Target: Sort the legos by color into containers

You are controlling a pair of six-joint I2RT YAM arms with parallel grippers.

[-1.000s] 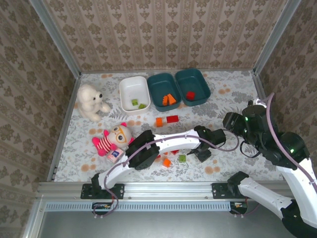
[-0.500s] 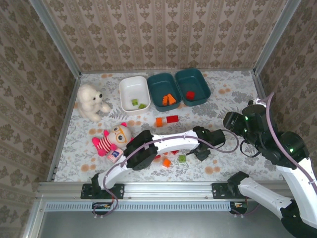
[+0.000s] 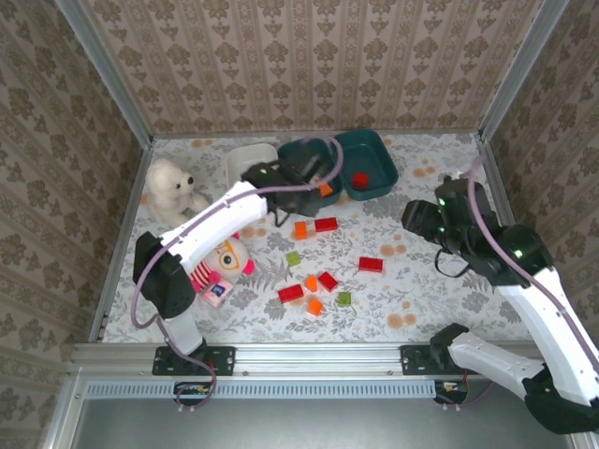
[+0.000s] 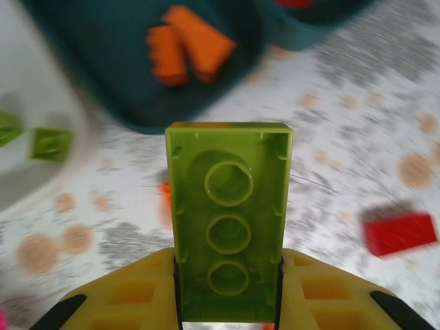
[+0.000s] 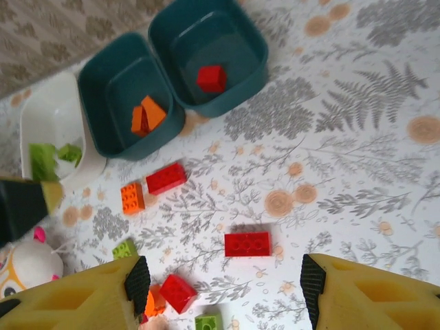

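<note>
— While the left gripper (image 4: 228,271) is clamped on a light green brick (image 4: 228,206), where does it hang?

— Left wrist view: brick upright between the yellow fingers, hollow underside with three rings facing the lens. Background blurred. Right wrist view: brick and gripper sit at the left edge of the frame, over the near end of the white tray (image 5: 42,110).

— Tray contents?

— White tray: green pieces (image 5: 69,152). Middle teal tray (image 5: 110,86), upper centre of the frame: two orange bricks (image 5: 146,115), touching. Right teal tray (image 5: 230,45), just beside it: one red brick (image 5: 211,78).

— And the right gripper (image 5: 225,282)?

— Fingers spread wide, nothing between them. It hovers above the flowered table (image 5: 357,137).

— Loose pieces?

— Long red brick (image 5: 247,243) lies alone at centre frame. A second red brick (image 5: 166,178) lies just beside an orange square brick (image 5: 132,197), below the teal trays. Small green brick (image 5: 125,248) sits lower left. At the bottom edge are a tilted red brick (image 5: 177,291) and a green stub (image 5: 206,321).

— Anything else?

— Top view, left half: striped pink doll (image 3: 211,267), and white teddy bear (image 3: 171,192) above it.
</note>
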